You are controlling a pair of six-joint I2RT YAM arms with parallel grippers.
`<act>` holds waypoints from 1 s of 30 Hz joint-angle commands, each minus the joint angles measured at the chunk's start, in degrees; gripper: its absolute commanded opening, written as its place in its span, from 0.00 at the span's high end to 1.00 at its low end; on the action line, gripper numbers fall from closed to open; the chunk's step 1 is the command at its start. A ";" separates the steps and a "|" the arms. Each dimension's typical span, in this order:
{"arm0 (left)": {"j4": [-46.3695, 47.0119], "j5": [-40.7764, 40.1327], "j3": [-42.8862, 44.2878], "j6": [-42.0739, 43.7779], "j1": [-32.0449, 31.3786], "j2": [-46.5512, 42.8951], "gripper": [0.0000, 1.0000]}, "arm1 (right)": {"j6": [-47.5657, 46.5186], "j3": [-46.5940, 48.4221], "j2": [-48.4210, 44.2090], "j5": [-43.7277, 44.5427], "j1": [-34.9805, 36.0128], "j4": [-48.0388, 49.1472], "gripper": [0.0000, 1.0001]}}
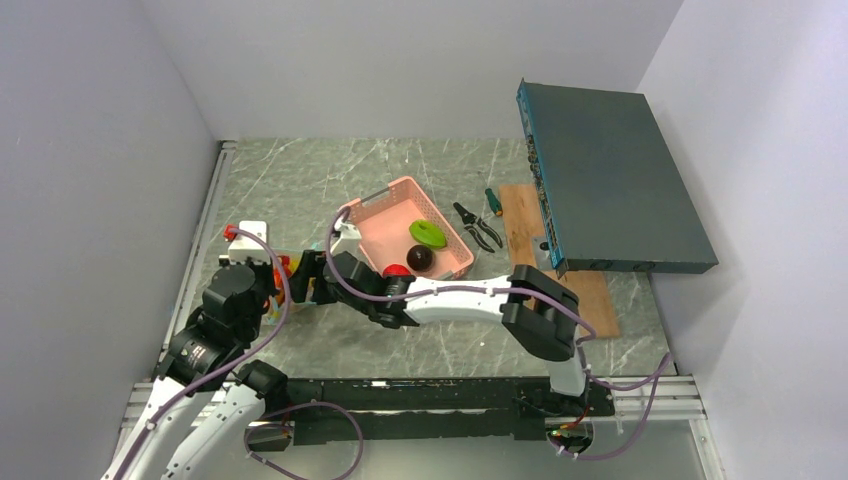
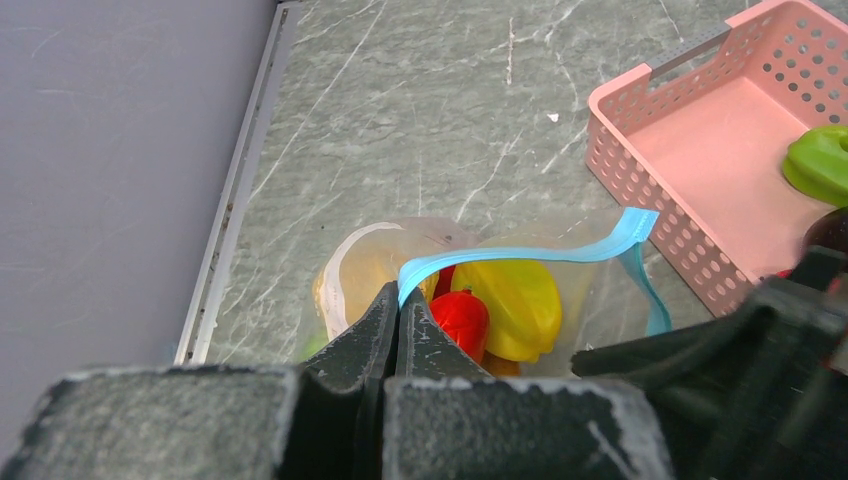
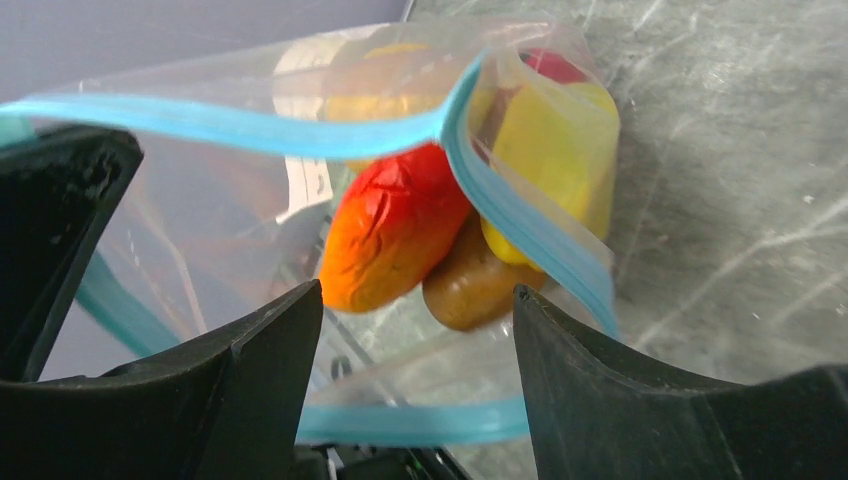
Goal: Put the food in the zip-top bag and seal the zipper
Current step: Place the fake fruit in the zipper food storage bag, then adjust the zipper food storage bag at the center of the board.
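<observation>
The zip-top bag [image 2: 590, 275] lies on the marble table with its mouth held open. My left gripper [image 2: 400, 300] is shut on the teal zipper [image 2: 520, 256] at the near left of the mouth. Inside are a yellow piece [image 2: 512, 305] and a red piece [image 2: 462, 318]. In the right wrist view an orange-red piece [image 3: 395, 235], a brown piece [image 3: 470, 285] and a yellow piece [image 3: 550, 150] show through the mouth. My right gripper [image 3: 417, 290] is open at the mouth, holding nothing. More food, a green piece [image 1: 428, 233], a dark purple piece [image 1: 420, 258] and a red piece [image 1: 397, 270], lies in the pink basket [image 1: 385, 215].
Pliers [image 1: 478, 228] and a screwdriver [image 1: 492, 200] lie right of the basket. Beyond them are a wooden board [image 1: 595, 300] and a big dark grey box [image 1: 610, 180]. A wall and a metal rail [image 2: 240, 190] close the table's left side.
</observation>
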 commanded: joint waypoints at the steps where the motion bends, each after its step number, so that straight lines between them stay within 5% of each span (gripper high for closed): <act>1: 2.21 -0.84 0.89 -0.03 0.23 0.66 1.00 | -4.23 -3.80 -8.04 -1.12 0.16 -1.27 0.28; 22: 1.52 -2.43 0.99 -0.59 0.26 5.71 1.00 | -17.74 -13.77 -16.90 -4.51 6.21 -3.43 0.26; 30: -10.06 -7.75 13.28 -14.63 0.27 10.51 1.00 | -20.13 -16.84 -21.14 -1.84 6.22 -9.04 0.25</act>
